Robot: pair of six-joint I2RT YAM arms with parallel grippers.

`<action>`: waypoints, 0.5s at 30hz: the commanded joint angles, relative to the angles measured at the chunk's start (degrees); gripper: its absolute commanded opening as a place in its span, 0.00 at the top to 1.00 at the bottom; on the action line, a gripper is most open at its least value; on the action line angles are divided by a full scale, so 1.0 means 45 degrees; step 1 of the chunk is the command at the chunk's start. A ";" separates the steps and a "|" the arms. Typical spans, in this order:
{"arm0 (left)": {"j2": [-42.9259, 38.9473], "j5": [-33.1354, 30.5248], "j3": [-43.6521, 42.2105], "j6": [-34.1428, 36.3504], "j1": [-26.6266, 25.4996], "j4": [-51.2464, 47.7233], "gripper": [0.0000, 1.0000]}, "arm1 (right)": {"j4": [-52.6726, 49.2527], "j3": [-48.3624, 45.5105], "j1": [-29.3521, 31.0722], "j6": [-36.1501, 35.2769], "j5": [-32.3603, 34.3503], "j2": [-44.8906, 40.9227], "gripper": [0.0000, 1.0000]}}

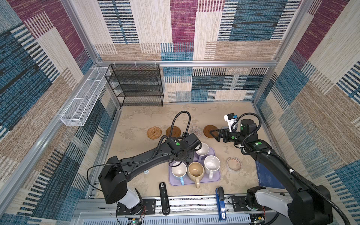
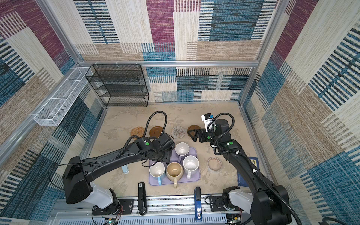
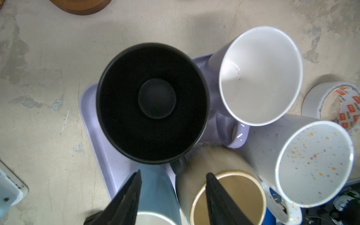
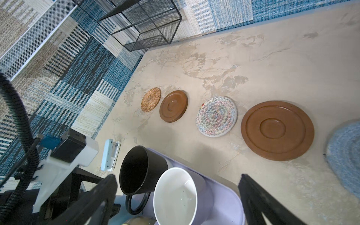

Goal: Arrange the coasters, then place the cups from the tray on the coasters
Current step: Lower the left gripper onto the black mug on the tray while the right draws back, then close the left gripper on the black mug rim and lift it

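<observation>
Hiding the black mug (image 3: 153,101) from both top views, the left arm (image 1: 148,157) hangs the left gripper (image 3: 173,196) half parted by that mug's handle on the tray (image 3: 87,109), while the right gripper (image 1: 215,135) gapes wide over a wooden coaster (image 1: 207,128), open table (image 1: 136,120) beyond.

Coasters (image 4: 277,130) in a row (five)

Mugs crowd tray (image 3: 109,155), nearly touching; black mug (image 3: 153,101) handle squeezed between blue mug (image 3: 155,194) and beige mug (image 3: 224,159). Table (image 4: 204,152) strip between coasters (image 4: 217,116) and tray open.
</observation>
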 commanded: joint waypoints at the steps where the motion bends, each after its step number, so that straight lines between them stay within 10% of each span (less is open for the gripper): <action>1: 0.0294 -0.0756 -0.0028 -0.0390 0.0010 -0.0346 0.45 | 0.0543 -0.0066 0.0018 -0.0129 -0.0206 -0.0037 0.00; 15: 0.1785 -0.0780 0.0351 -0.0223 0.0033 -0.0140 0.51 | 0.0280 -0.0319 0.0042 -0.0235 -0.0380 -0.0178 0.00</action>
